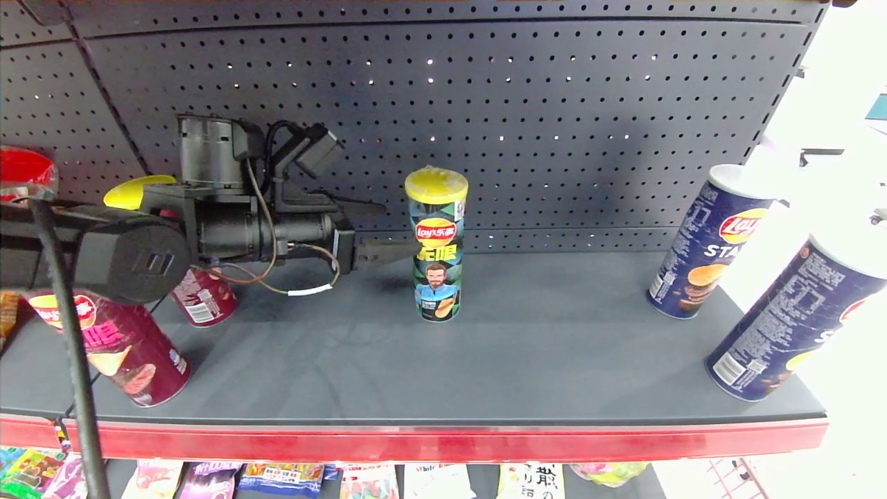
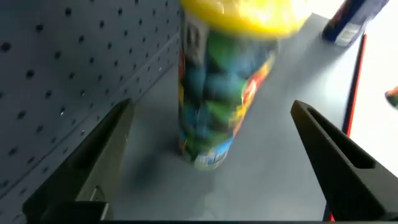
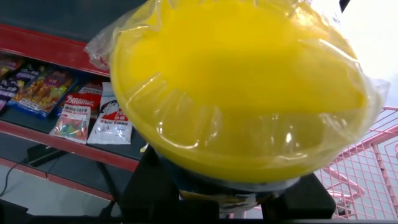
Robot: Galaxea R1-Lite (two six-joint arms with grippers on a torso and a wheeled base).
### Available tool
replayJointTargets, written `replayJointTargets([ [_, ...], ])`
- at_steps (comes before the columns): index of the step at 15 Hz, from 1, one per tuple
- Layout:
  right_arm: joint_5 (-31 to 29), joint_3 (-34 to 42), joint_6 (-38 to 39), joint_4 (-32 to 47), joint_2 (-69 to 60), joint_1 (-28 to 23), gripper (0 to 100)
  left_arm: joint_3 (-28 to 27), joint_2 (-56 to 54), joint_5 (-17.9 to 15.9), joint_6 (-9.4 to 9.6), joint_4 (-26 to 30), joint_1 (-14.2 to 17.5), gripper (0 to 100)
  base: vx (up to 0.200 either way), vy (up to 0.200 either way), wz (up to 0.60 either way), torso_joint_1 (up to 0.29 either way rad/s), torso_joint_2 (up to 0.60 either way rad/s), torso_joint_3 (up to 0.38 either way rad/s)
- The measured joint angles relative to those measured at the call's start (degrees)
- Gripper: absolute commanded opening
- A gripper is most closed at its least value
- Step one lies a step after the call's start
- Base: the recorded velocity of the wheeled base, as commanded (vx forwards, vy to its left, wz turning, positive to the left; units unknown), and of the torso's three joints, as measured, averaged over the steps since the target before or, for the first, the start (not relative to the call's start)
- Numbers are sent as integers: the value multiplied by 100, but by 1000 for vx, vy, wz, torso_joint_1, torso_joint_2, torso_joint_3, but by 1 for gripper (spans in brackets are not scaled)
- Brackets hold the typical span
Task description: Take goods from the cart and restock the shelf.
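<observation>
Yellow-lidded can [image 3: 242, 93] (in right gripper [image 3: 227, 196])

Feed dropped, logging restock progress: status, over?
Left pincer open, facing upright yellow-lidded can on shelf, no contact. Right pincer shut on second yellow-lidded can. Blue cans well aside.

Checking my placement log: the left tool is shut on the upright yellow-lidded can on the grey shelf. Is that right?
Not quite. The left tool is open, not shut on the can. The left wrist view shows its fingers spread wide, clear of the upright yellow-lidded can on the grey shelf.
</observation>
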Motion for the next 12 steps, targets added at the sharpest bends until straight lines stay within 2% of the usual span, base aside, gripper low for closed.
replayJointTargets([
  [5, 0, 0, 5, 0, 4, -29, 0, -495, 389, 6, -55, -5, -168, 100, 0, 0, 0, 0, 0, 0],
  [11, -44, 0, 11, 0, 4, -27, 0, -733, 683, -46, -55, 1, -289, 100, 0, 0, 0, 0, 0, 0],
  [12, -44, 0, 13, 0, 4, -29, 0, -761, 713, -49, -55, 0, -300, 0, 0, 0, 0, 0, 0, 0],
])
